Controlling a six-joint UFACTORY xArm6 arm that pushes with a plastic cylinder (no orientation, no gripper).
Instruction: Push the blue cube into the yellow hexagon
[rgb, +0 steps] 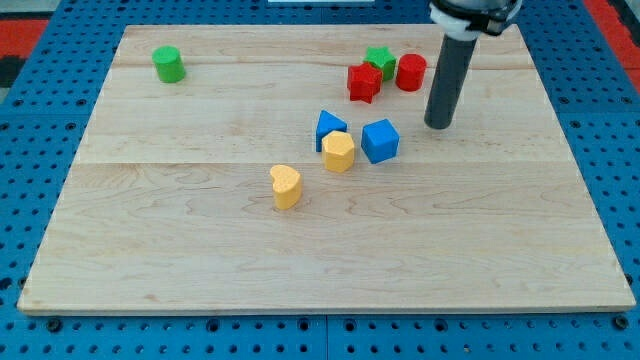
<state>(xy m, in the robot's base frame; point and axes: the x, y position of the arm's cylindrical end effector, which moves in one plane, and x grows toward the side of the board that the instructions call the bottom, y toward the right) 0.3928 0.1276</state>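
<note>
The blue cube (380, 140) sits near the board's middle, just right of the yellow hexagon (338, 151), with a narrow gap between them. A second blue block (329, 127), wedge-like, touches the hexagon's upper left. My tip (438, 125) rests on the board to the right of the blue cube and slightly above it, apart from it by about a cube's width. The dark rod rises from it to the view's top.
A yellow heart (286, 186) lies lower left of the hexagon. A red star-like block (364, 82), a green star (379, 59) and a red cylinder (410, 72) cluster at the top, left of the rod. A green cylinder (168, 64) stands top left. The wooden board (200, 250) lies on blue pegboard.
</note>
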